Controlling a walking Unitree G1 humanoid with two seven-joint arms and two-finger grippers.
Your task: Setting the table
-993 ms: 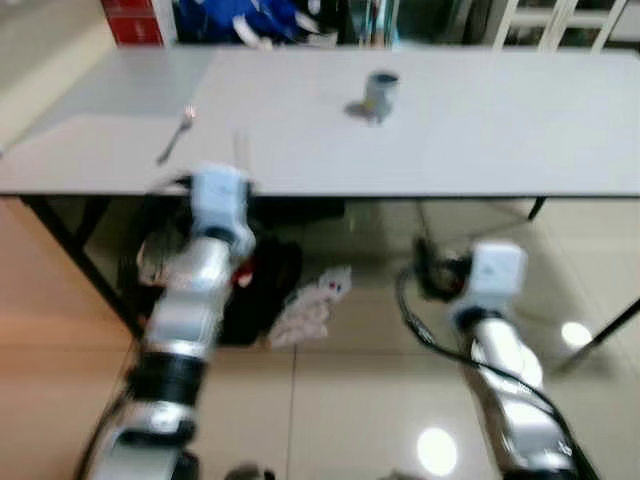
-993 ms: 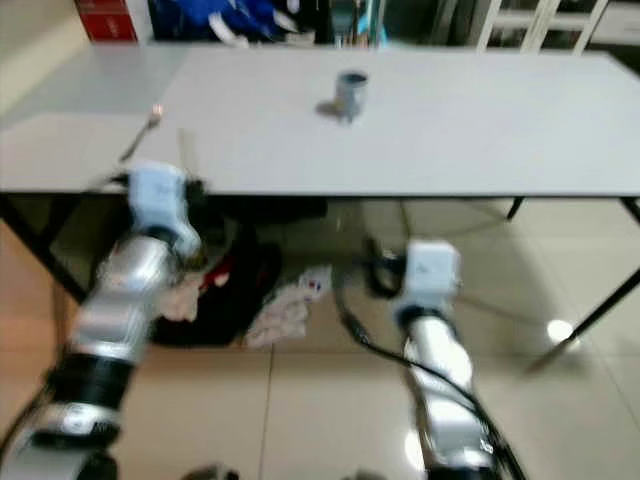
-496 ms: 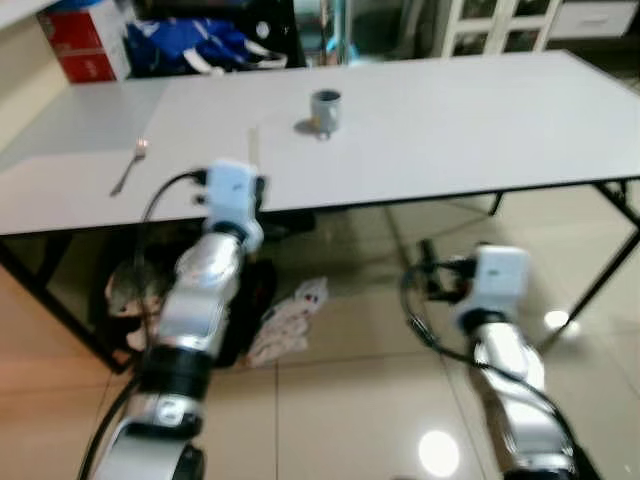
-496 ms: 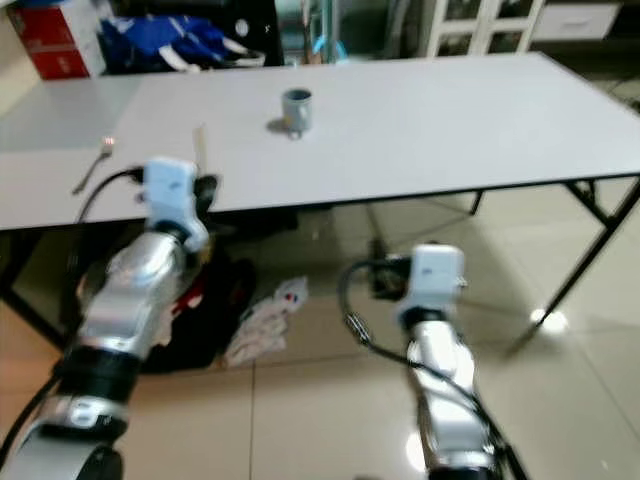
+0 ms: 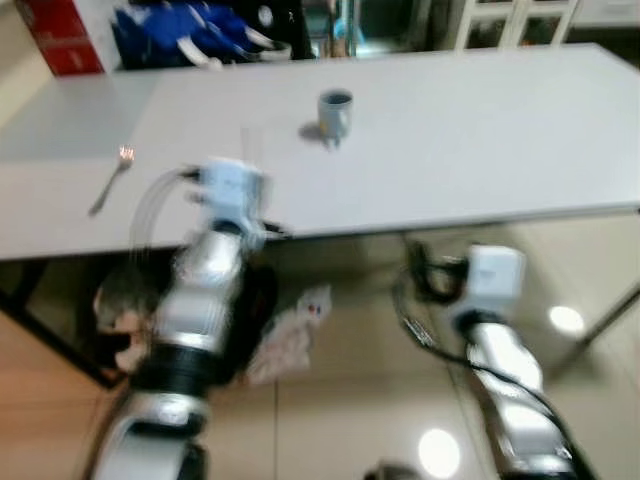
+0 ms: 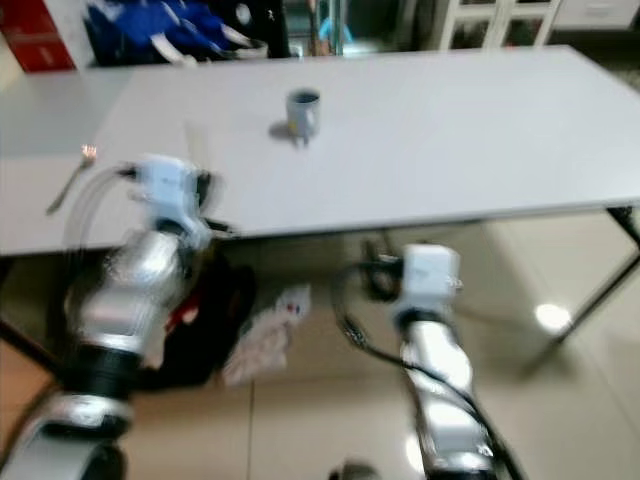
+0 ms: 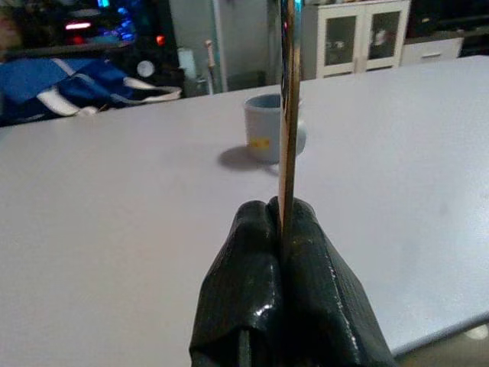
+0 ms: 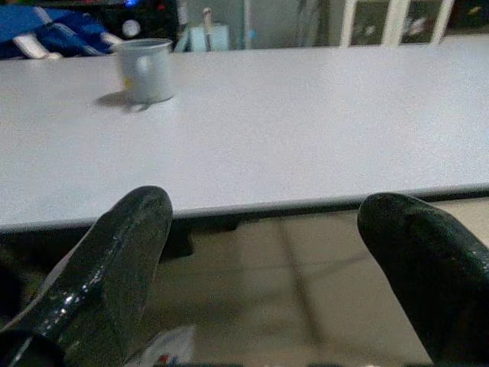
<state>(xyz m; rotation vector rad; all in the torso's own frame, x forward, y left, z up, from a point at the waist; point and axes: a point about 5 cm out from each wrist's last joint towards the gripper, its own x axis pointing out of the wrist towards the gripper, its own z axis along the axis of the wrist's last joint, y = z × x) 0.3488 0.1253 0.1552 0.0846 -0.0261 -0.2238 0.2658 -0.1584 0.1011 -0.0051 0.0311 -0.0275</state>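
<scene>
We have our left tool [image 7: 283, 229] pinched shut on a thin, flat piece of cutlery [image 7: 288, 115], seen edge-on so we cannot tell whether it is a knife or something else; it stands up out of the fingers, held just over the near edge of the tabletop [image 5: 480, 130]. Our right tool [image 8: 267, 260] is spread wide and carries nothing, held about level with the tabletop just off its near edge, over the floor. A fork [image 5: 110, 178] lies on the tabletop toward our left, and a pale mug [image 5: 334, 111] stands farther in, near the middle. We judge the step in hand to be laying the cutlery down as part of a place setting. To do it well, we should carry the piece inward so it clears the edge, tip it flat and low before letting go, and line it up with the fork's direction, leaving a gap between them for a plate. The surface between the fork and the mug is bare, so there is ample room; the near edge is the main hazard, since a release too close to it could let the piece slide off to the floor.
</scene>
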